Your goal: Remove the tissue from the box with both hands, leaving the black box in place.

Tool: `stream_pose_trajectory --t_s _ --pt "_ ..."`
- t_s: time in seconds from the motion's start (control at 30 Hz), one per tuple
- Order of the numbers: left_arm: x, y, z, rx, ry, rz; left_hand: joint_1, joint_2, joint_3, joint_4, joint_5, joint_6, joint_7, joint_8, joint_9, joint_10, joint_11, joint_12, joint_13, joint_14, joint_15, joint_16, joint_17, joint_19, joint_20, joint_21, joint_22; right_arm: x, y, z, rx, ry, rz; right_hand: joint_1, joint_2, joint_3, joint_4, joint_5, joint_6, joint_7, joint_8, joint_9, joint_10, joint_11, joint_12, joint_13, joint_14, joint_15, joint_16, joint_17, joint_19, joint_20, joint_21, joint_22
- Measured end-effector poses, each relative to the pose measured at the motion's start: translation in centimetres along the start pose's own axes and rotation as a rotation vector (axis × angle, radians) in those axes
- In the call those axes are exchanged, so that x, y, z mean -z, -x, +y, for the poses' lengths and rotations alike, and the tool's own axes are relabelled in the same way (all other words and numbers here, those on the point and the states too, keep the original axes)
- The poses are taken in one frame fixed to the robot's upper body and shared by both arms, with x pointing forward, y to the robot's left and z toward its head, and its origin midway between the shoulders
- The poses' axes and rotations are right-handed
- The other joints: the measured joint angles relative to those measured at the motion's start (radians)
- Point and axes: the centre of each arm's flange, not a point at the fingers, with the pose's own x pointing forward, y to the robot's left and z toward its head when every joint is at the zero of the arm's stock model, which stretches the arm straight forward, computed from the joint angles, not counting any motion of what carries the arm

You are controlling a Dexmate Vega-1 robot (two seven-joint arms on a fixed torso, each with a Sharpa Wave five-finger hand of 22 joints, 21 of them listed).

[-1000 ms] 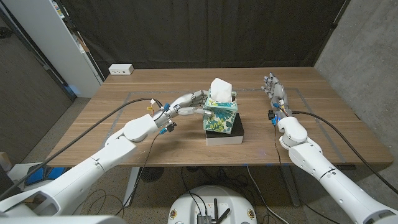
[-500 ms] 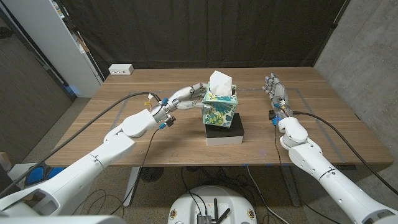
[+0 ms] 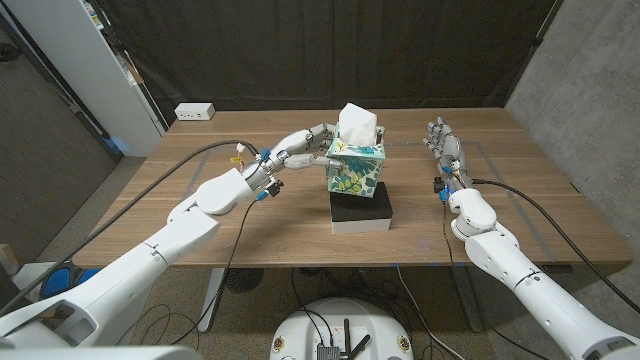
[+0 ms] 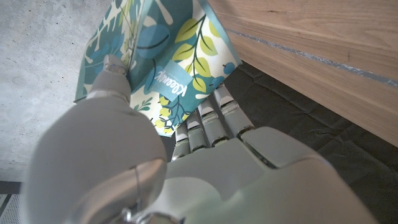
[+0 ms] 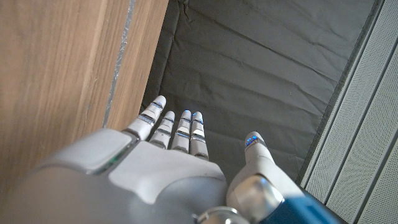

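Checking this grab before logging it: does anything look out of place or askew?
Yes. The left hand grips the floral tissue box and holds it tilted, seemingly lifted above the black box, with the tissue inside. The right hand stands apart, open.

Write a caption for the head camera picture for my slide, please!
Left hand lifts leafy tissue box above black box.

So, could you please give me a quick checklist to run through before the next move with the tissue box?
1. Left hand grips the tissue box: ok, fingers wrap its side in the left wrist view.
2. Tissue box clear of the black box: ok, it looks lifted.
3. Black box on the table: ok.
4. Right hand helping: not ok, open and apart from the box.
5. White tissue sticking out of the top: ok.
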Motion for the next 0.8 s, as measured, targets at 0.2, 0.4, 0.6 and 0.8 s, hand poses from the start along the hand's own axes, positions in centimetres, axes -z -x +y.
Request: stream_pose_trajectory --t_s 0.2,0.4,0.6,0.8 --pt "-0.68 -0.15 0.33 -0.008 -0.007 -0.011 0.0 0.0 0.002 0.001 -0.001 0.0 0.0 0.0 0.0 0.002 0.002 -0.002 0.0 0.0 0.0 0.0 0.0 0.0 0.0 0.0 0.0 0.06 0.1 -0.18 0.0 0.0 0.001 0.0 0.0 0.0 0.0 0.0 0.0 0.0 0.0 0.0 0.0 0.0 0.0 0.0 0.0 0.0 0.0 0.0 0.0 0.0 0.0 0.0" --pt "-0.86 -0.11 0.4 -0.014 -0.008 -0.011 0.0 0.0 0.002 0.001 -0.001 0.0 0.0 0.0 0.0 0.001 0.002 -0.004 0.0 0.0 0.0 -0.004 0.005 0.0 0.0 0.0 0.0 0.03 0.24 -0.33 0.001 -0.002 0.002 0.0 0.0 0.0 0.0 0.0 0.0 0.0 0.0 0.0 0.0 0.0 0.0 0.0 0.0 0.0 0.0 0.0 0.0 0.0 0.0 0.0" --pt "-0.85 -0.03 0.44 -0.021 -0.007 -0.004 0.0 0.0 0.001 0.001 -0.001 0.0 0.0 0.0 0.0 0.001 0.002 -0.008 0.0 0.0 0.0 -0.007 0.005 0.0 0.0 -0.005 0.0 -0.08 0.39 -0.39 0.0 -0.001 0.001 0.0 0.0 0.0 0.0 0.0 0.0 0.0 0.0 0.0 0.0 0.0 0.0 0.0 0.0 0.0 0.0 0.0 0.0 0.0 0.0 0.0" --pt "-0.81 0.28 0.38 -0.032 -0.005 0.003 0.0 0.0 0.004 0.004 -0.001 0.0 0.0 0.0 0.0 0.005 -0.002 -0.008 0.0 0.0 0.0 -0.007 0.005 0.0 0.0 -0.006 -0.001 -0.12 0.64 -0.43 -0.002 -0.003 0.001 0.0 0.0 0.0 0.0 0.0 0.0 0.0 0.0 0.0 0.0 0.0 0.0 0.0 0.0 0.0 0.0 0.0 0.0 0.0 0.0 0.0"
